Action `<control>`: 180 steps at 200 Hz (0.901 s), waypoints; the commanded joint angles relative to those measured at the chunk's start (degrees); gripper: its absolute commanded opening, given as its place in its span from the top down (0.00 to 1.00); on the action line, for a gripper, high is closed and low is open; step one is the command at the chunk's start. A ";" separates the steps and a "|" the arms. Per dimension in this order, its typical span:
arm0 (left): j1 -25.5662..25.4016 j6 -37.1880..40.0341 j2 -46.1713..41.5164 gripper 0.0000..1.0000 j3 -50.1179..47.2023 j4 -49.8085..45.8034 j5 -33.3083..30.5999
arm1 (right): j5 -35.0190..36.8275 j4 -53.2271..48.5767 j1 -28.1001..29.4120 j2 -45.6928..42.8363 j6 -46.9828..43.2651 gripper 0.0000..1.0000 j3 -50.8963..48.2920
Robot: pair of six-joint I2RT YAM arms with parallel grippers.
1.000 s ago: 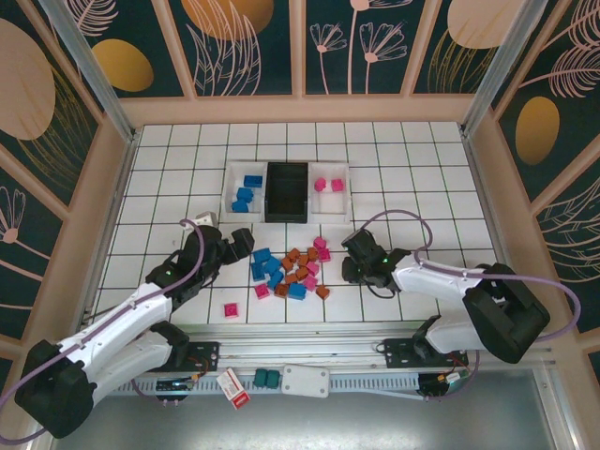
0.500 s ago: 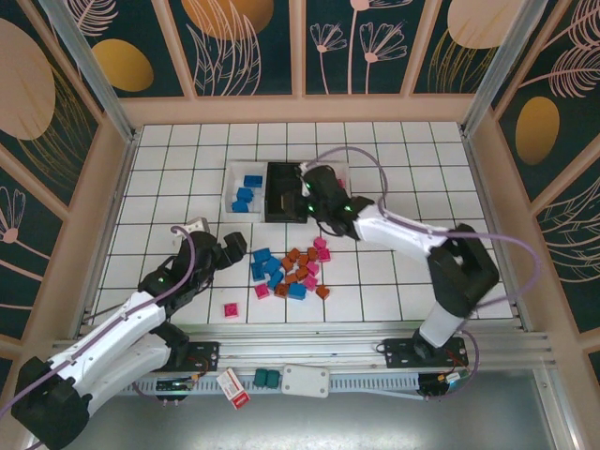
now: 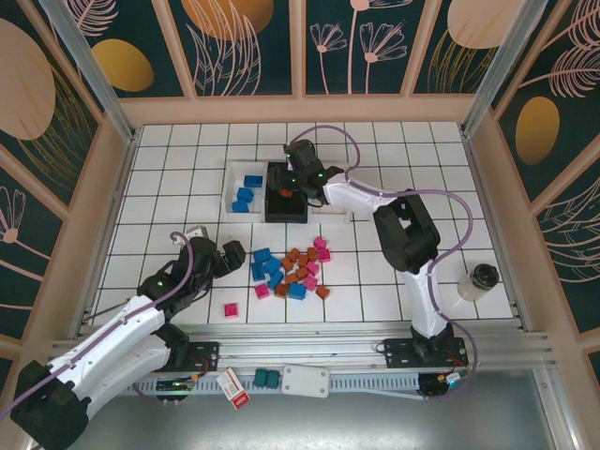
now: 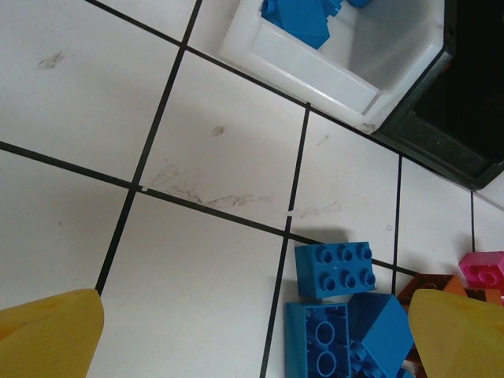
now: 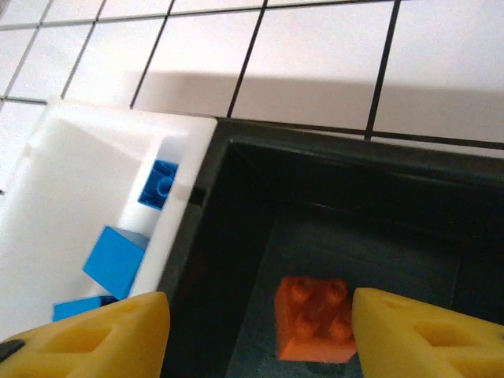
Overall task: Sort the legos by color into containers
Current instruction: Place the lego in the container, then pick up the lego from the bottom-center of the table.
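The legos are small, hard plastic bricks. Judge them light, rigid and smooth-sided: they will not deform, but they may skid or tip if you pinch off-centre. Take each one across two flat, opposite side walls, low on the body, never across the studs. Sloped pieces offer fewer parallel faces, so select those faces with care.

The main heap lies near the middle of the surface, with blue, orange-brown and pink bricks touching one another. One pink brick lies apart at 8 o'clock from the heap.

The containers stand in a row at 12 o'clock from the heap. The left white container holds blue bricks. The black container sits between it and the right white container, which the right arm partly hides.

One orange brick lies studs-up on the floor of the black container. The right claw hangs above it with its jaws set wider than the brick and gripping nothing. The brick lies just beside the 3 o'clock finger; contact cannot be confirmed.

The left claw stands at 9 o'clock from the heap, jaws fully apart and empty. A blue brick lies studs-up ahead of it, toward its 3 o'clock finger.
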 commanded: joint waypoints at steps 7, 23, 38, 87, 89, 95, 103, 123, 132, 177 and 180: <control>0.12 -1.14 -0.61 0.01 -0.99 -1.06 1.62 | -0.84 0.80 0.27 -7.86 -0.69 0.34 -3.70; 0.11 -1.05 -0.31 0.01 -1.06 -0.89 1.60 | -1.51 1.71 0.83 -14.08 -0.69 0.34 -11.26; 0.06 -0.80 0.04 0.01 -1.07 -0.73 1.59 | -1.51 2.39 2.03 -21.17 -0.80 0.34 -19.95; 0.01 0.06 2.77 0.01 -1.07 2.30 2.05 | -0.72 -3.86 8.67 -41.89 0.97 0.34 -47.57; 0.07 0.15 2.95 0.01 -1.03 2.40 2.03 | -0.80 -4.31 9.05 -42.59 1.15 0.34 -48.33; 0.07 0.26 3.40 0.01 -1.07 2.82 2.08 | -1.12 -5.71 10.21 -44.46 1.63 0.34 -50.56; 0.06 0.44 3.98 0.01 -1.15 3.34 2.10 | -1.10 -7.43 11.83 -46.80 2.60 0.33 -52.99; 0.14 0.65 5.29 0.01 -1.75 5.01 2.20 | -2.26 -9.71 15.64 -50.72 4.17 0.32 -57.28; 0.07 0.67 5.86 0.01 -2.09 5.81 2.26 | -3.58 -9.82 16.65 -51.03 4.23 0.32 -58.58; 0.08 0.97 7.95 0.01 -2.38 7.21 2.43 | -4.04 -8.78 19.15 -44.99 3.09 0.35 -58.62; 0.08 0.99 8.00 0.01 -2.40 7.21 2.43 | -3.92 -8.54 19.14 -44.54 3.01 0.36 -58.56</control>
